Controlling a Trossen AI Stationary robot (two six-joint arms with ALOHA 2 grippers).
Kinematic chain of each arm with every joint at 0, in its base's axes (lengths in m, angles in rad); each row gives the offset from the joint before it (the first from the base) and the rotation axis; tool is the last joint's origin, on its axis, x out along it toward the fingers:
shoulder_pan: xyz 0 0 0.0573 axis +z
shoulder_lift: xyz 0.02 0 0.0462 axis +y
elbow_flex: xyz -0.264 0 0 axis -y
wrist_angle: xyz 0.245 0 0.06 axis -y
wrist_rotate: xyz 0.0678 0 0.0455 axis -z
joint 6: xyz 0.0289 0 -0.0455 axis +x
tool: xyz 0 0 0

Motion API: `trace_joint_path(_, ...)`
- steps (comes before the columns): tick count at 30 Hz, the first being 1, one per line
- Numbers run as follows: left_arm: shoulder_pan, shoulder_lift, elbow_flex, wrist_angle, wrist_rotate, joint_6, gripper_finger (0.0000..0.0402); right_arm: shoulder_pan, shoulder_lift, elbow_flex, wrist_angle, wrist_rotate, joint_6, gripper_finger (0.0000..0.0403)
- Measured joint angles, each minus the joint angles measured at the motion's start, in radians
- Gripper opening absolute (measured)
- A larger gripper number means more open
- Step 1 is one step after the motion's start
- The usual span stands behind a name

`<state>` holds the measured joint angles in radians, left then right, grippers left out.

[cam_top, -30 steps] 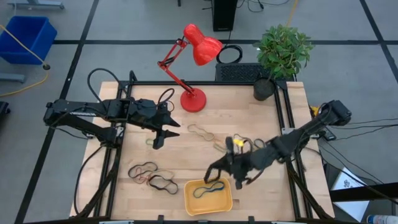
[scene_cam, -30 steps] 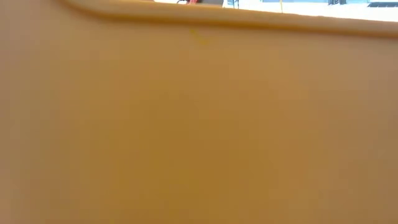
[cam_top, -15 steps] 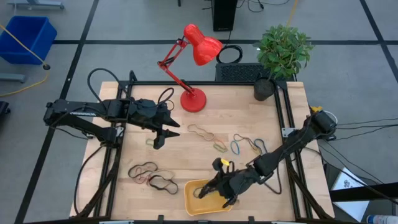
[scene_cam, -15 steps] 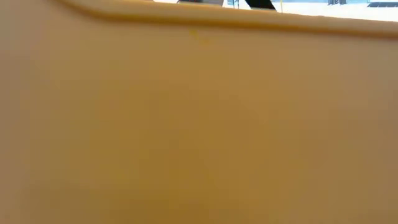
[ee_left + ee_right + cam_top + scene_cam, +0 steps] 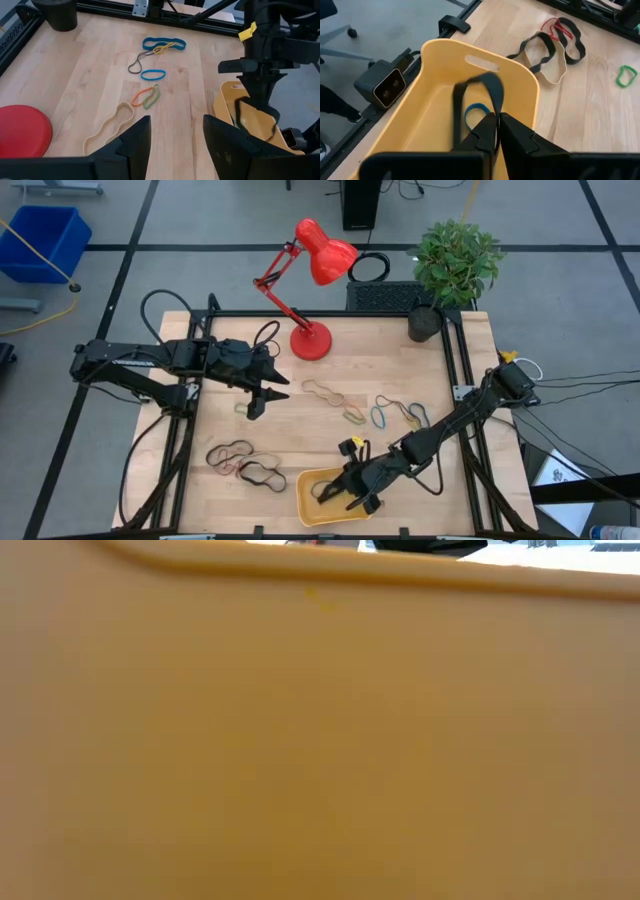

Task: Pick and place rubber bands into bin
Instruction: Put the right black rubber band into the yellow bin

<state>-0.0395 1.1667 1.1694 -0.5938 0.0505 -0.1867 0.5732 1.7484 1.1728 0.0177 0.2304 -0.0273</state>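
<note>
The yellow-orange bin (image 5: 306,506) sits at the table's near edge, and its wall (image 5: 300,740) fills the low view. My right gripper (image 5: 342,492) reaches down into it, shut on a black rubber band (image 5: 476,85). A blue band (image 5: 477,108) lies on the bin's floor. More rubber bands lie loose on the wood: a dark cluster (image 5: 243,462) at the near left, a tan one (image 5: 322,390) and coloured ones (image 5: 392,414) in the middle. My left gripper (image 5: 258,398) hovers open at the left, above the table, touching nothing. My right gripper pinches one end of the black band (image 5: 491,118) between its two fingertips, slanting down into the bin from the table's right. The rest of the loop arches out ahead of the fingers over the bin's floor; whether it rests there I cannot tell.
A red desk lamp (image 5: 310,340) stands at the far middle and a potted plant (image 5: 455,265) at the far right corner. Black frame rails (image 5: 452,360) run along the table's sides. Bare wood lies between the bin and the loose bands.
My right gripper has sunk and gone toward the table's near edge, from above the bin's far rim down into the bin, rolling its wrist and carrying the black band along. The left arm has kept still.
</note>
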Motion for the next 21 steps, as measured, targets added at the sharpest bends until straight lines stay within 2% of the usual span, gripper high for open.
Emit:
trace_joint_path(9,0.000,0.000,0.000,0.000,0.000,0.000,0.0186,0.000,-0.001,0.000,0.008,0.000,-0.011,0.0036)
trace_joint_path(21,0.000,0.000,0.000,0.000,0.000,-0.002,0.0186,-0.004,-0.043,0.000,-0.015,0.005,-0.014,0.0115)
